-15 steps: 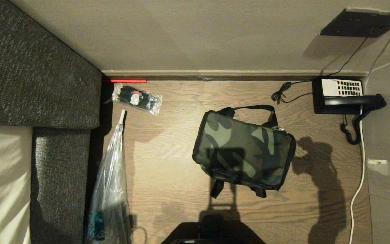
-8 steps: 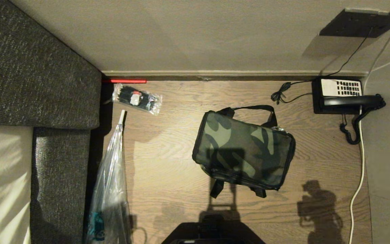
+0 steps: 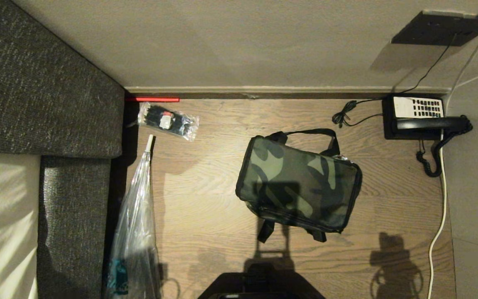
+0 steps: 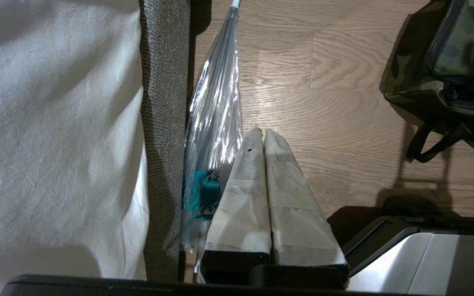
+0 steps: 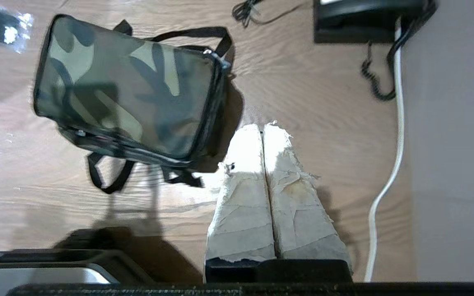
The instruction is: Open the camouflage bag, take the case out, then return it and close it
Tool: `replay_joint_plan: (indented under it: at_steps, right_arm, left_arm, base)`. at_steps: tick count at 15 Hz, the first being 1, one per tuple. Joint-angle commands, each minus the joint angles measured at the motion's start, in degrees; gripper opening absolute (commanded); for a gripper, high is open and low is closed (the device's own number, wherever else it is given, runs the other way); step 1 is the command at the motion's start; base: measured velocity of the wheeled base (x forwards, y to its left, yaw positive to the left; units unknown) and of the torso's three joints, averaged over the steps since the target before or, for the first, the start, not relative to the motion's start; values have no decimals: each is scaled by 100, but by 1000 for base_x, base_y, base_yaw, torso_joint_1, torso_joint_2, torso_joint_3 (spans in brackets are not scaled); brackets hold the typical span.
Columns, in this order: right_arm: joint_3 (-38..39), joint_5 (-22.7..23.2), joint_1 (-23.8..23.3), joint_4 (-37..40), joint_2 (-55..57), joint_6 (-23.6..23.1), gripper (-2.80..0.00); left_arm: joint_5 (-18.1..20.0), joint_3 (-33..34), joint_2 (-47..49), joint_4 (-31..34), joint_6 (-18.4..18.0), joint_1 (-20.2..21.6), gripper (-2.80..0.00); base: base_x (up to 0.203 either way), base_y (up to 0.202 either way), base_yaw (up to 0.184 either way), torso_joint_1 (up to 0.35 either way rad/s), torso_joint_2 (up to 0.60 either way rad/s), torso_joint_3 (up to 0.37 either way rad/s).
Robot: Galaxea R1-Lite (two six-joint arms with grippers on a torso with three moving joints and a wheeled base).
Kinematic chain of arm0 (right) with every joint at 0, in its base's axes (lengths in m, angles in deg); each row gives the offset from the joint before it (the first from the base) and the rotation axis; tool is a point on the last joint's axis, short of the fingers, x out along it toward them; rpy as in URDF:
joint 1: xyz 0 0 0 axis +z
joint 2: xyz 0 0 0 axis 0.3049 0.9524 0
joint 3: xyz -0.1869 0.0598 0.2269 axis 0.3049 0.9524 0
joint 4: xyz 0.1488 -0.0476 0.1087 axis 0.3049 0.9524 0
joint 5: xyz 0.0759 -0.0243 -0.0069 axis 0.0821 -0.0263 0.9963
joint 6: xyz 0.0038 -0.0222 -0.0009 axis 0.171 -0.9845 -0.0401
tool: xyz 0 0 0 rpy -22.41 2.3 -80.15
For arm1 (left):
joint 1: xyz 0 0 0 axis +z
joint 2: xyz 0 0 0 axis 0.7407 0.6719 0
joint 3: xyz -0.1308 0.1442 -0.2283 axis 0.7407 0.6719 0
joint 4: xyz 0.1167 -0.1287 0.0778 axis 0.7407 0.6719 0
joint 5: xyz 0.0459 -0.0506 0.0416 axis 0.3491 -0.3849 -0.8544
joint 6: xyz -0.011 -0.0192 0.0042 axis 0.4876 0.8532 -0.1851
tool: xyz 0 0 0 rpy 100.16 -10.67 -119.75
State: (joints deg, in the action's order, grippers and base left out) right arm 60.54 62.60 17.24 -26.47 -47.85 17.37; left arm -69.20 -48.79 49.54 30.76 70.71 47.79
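The camouflage bag (image 3: 299, 185) lies closed on the wooden floor, green-and-black top up, black straps trailing at its far and near sides. It also shows in the right wrist view (image 5: 128, 86) and partly in the left wrist view (image 4: 447, 57). The case is hidden. Neither arm appears in the head view. My right gripper (image 5: 263, 126) hangs shut and empty above the floor, off the bag's right end. My left gripper (image 4: 261, 131) is shut and empty, parked beside the sofa, well left of the bag.
A grey sofa (image 3: 48, 124) with a white cushion fills the left. A clear plastic sleeve (image 3: 135, 232) and a small clear packet (image 3: 167, 120) lie beside it. A black telephone (image 3: 419, 116) with cords and a white cable (image 3: 440, 216) sits at right. My base (image 3: 259, 286) is at the near edge.
The right arm's shadow on the floor right of the bag has shrunk and slid toward the near edge as the arm drew back. The bag has not moved.
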Motion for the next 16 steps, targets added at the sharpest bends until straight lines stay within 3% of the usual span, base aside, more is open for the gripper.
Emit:
replay_joint_plan:
  at_steps: [1,14,16]
  right_arm:
    - [236,-3,7,-5,-138,-66,-280]
    - [236,-3,7,-23,-138,-49,-280]
    - [236,-3,7,-23,-138,-49,-280]
  left_arm:
    - [-2,9,0,-3,2,0,-280]
    - [-2,-9,0,-3,-114,0,-280]
    - [-10,0,0,-12,2,0,-280]
  base:
    - [0,0,0,0,0,0]
    - [0,0,0,0,0,5]
    - [0,0,0,-1,3,144]
